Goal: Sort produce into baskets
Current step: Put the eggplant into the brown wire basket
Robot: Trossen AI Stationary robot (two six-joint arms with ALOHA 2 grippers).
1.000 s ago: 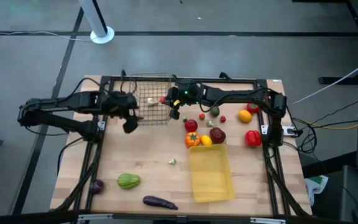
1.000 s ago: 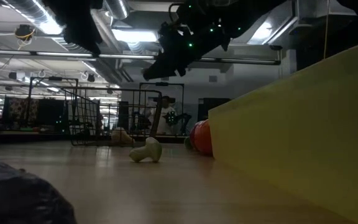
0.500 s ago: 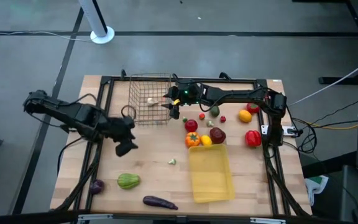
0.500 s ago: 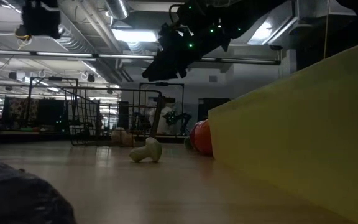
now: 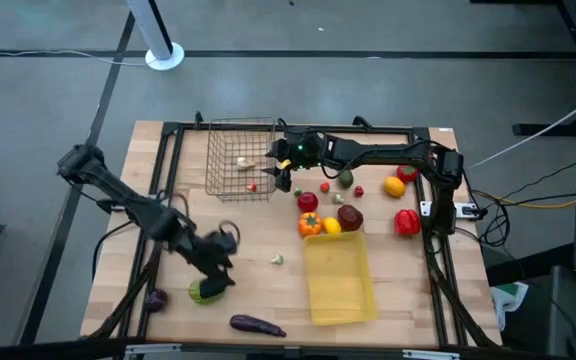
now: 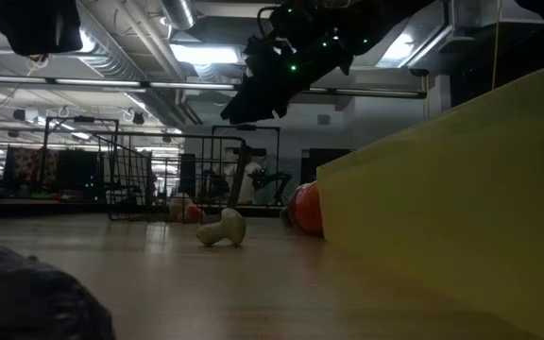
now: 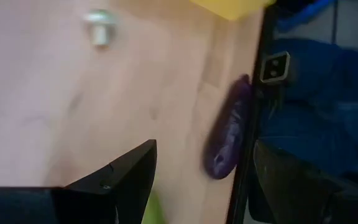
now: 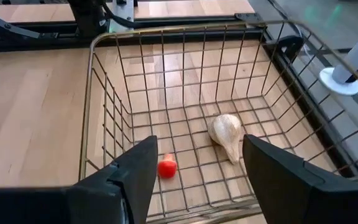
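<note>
Nearest the front edge of the table lie a purple eggplant (image 5: 257, 325), a green ribbed gourd (image 5: 206, 291) and a small dark purple piece (image 5: 155, 298). The left gripper (image 5: 217, 283) hangs right over the gourd; its jaws are partly open, and nothing shows as grasped.

The gourd is judged light, hollow, stiff and smooth, so likely to slip; a hold across its narrow width appears safest. The eggplant (image 7: 226, 130) is best taken across its middle. The small whitish mushroom (image 5: 277, 260) would need a fine pinch at the cap.

In mid-table stands the yellow tray (image 5: 339, 277), nothing visible in it. Just beyond its far end cluster red, orange and yellow pieces (image 5: 323, 215), with more toward the right side.

At the far edge stands the wire basket (image 5: 240, 158). It holds a whitish garlic bulb (image 8: 225, 132) and a small red piece (image 8: 166, 167). The right gripper (image 8: 194, 171) hovers at the basket's rim, jaws parted and holding nothing.

No brand, label or legible writing is found on any item.
</note>
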